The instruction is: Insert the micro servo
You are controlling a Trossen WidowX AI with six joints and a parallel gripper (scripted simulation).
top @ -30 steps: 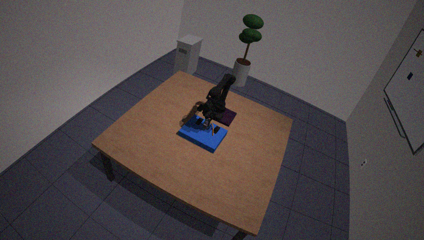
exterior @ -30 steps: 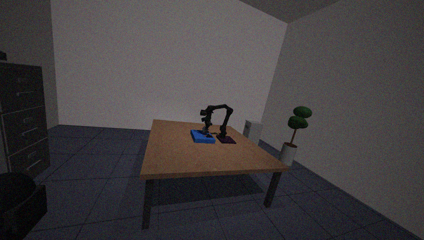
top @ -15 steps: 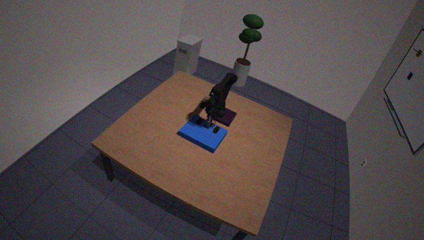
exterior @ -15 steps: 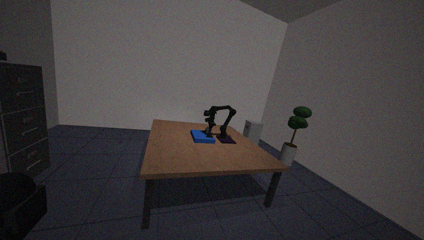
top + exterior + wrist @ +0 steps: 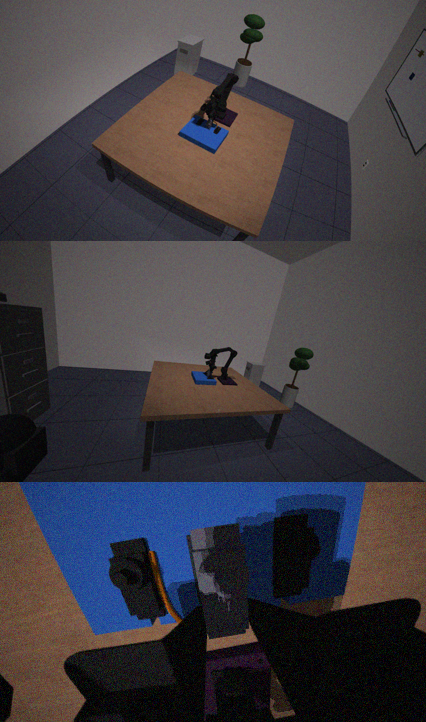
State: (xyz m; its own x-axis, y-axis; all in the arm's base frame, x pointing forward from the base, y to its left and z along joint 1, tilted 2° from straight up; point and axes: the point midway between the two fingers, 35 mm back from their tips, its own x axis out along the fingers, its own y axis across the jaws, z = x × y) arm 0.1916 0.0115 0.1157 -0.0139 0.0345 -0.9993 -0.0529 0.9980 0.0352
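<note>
My gripper is shut on the loose micro servo, a grey-black block above the back part of the blue deck. The servo's long side runs up the wrist view, with its shaded top face toward the camera; its shaft is hard to make out. An orange cable curves down behind the left finger; its attachment is unclear. The empty pocket and its notch are not visible, and the gap under the servo cannot be judged.
A seated dark servo is left of the held one in the wrist view; another dark servo is right, in shadow. The arm's purple base plate lies behind the deck on the wooden table.
</note>
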